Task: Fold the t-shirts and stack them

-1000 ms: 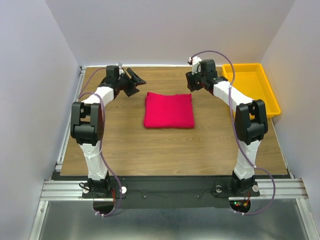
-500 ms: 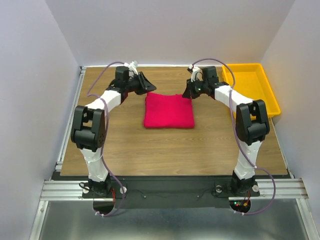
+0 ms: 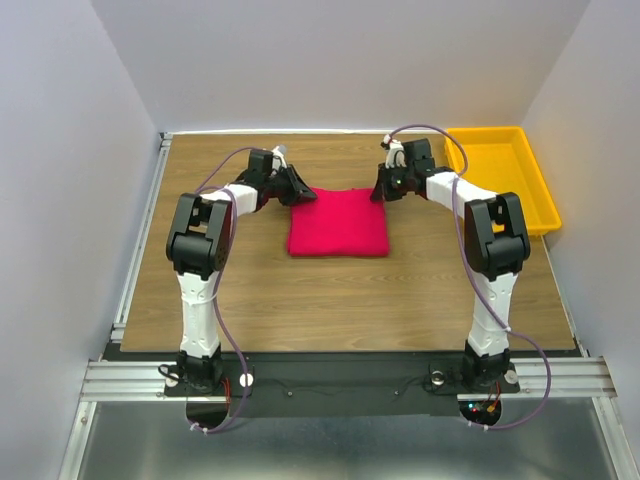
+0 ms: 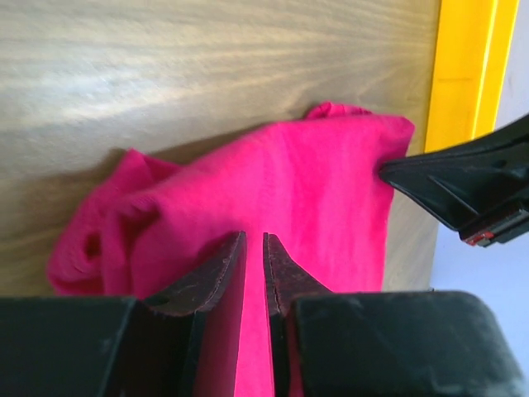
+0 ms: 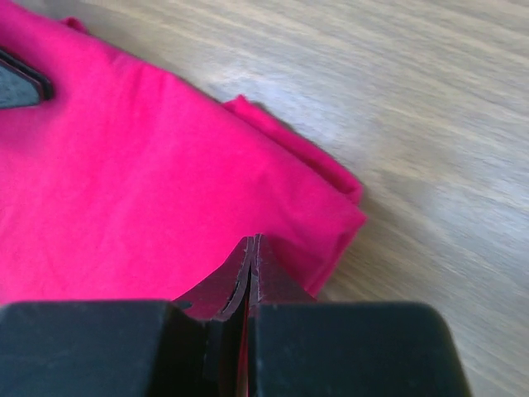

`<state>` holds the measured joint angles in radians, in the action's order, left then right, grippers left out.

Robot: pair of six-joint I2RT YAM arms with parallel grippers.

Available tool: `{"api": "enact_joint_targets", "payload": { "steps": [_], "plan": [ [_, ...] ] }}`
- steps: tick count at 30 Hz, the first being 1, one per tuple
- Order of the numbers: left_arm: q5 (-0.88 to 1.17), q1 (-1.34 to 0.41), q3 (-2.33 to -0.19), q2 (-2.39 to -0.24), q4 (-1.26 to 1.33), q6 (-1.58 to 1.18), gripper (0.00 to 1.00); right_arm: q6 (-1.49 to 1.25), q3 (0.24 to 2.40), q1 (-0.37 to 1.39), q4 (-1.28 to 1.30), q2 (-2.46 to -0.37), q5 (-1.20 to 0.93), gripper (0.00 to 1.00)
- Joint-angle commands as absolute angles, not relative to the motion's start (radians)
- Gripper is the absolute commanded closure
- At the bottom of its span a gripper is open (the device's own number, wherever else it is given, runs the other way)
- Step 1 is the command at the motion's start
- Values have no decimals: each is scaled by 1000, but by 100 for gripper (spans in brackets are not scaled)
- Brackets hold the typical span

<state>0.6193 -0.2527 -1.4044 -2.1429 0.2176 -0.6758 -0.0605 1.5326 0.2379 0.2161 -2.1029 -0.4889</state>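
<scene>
Grabbing the far edge of the shirt point(image 3: 338, 222) is the step in hand, I think.

From the top camera, the shirt lies in the middle of the table point(image 3: 250, 290), folded into a neat pink square. The left gripper point(image 3: 300, 192) sits at the far left corner of the shirt. The right gripper point(image 3: 382, 190) sits at the far right corner. The yellow tray point(image 3: 535, 195) is off to the right, apart from the shirt, with nothing in it that I can see.

From the left wrist camera, the jaws are close together with only a thin gap. Pink cloth fills that gap, so they look to be pinching the shirt. The cloth bunches up a bit on one side.

From the right wrist camera, the jaws are pressed tight together at the shirt's edge, near its corner. A thin strip of pink shows between them, so I think they hold a little cloth, maybe just the top layer.

Next, both arms likely need to lift together and bring the far edge toward the near edge, to fold the shirt smaller. They should go at the same speed and height, so the fold stays straight. If one grip is weak, that corner could slip out and the square would go crooked.
</scene>
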Motion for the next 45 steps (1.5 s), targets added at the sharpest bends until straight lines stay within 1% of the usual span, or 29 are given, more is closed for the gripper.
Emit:
{"api": "enact_joint_targets", "payload": {
  "steps": [1,14,19,22,23,26,27,28,30,33,36,37,38,39,40,43,44,45],
  "plan": [
    [581,-226,-1457,-2155,268,-693,75,-77,1571,213,179,-2123,-414,100],
    [583,-169,-1356,-2164,337,-736,75,-75,1580,184,183,-2191,-364,99],
    [583,-161,-1354,-2140,351,-727,75,-58,1582,183,183,-2168,-365,99],
    [563,-153,-1365,-2080,351,-695,75,-38,1588,183,183,-2120,-361,98],
    [543,-149,-1368,-2042,345,-675,75,-20,1594,181,183,-2094,-354,94],
    [496,-140,-1371,-1974,319,-635,73,29,1600,181,189,-2045,-333,88],
    [482,-138,-1370,-1923,313,-618,72,37,1601,183,190,-2027,-328,82],
    [466,-138,-1359,-1898,305,-588,69,46,1598,181,195,-1994,-324,81],
    [439,-137,-1345,-1823,278,-540,68,77,1589,183,204,-1947,-322,77],
    [457,-137,-1280,-1724,261,-509,67,115,1549,181,213,-1899,-342,75],
    [534,-147,-1172,-1637,262,-486,67,179,1482,181,271,-1829,-448,73],
    [549,-152,-1108,-1614,262,-486,67,208,1461,181,293,-1812,-495,69],
    [570,-161,-1074,-1592,262,-488,66,268,1424,183,316,-1777,-593,68],
    [572,-182,-1004,-1550,262,-486,66,297,1399,183,362,-1757,-642,64],
    [562,-198,-970,-1531,261,-489,66,343,1378,183,382,-1738,-713,64],
    [519,-236,-873,-1482,262,-525,62,354,1275,183,406,-1642,-745,55],
    [487,-242,-812,-1470,284,-549,57,359,1226,181,410,-1600,-753,50],
    [477,-245,-781,-1465,307,-563,55,359,1204,181,411,-1580,-750,47]
  ]
}}
